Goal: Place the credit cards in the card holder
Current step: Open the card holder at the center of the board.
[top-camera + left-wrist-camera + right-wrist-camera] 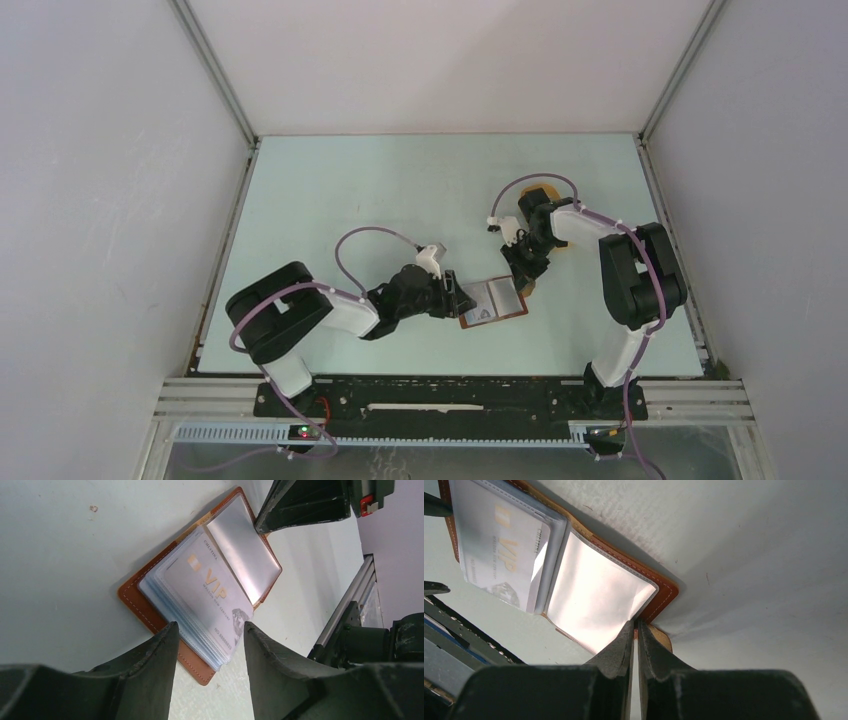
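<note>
Left claw [210, 629]: released; the dark fingers [150, 665] are spread on either side of the holder's near edge. Contact with it cannot be told.
Right claw [635, 626]: clenched, with only a thin slit left between the fingers [616, 650]. The tips are set at the holder's far edge, beside a tan tab [663, 639]. Whether anything is pinched cannot be told.
Holder [134, 596]: laid open and flat on the bench [350, 200], between the two claws, with the brown leather underneath and the clear sleeves [245, 550] facing up.
Card [210, 587]: pale, marked "VIP" in gold. It is seen on top of the sleeve stack on the holder's half nearer the left claw, apparently inside the top sleeve.
Other half: one glossy sleeve is spread over the holder's half nearer the right claw, and no card is seen in it.
</note>
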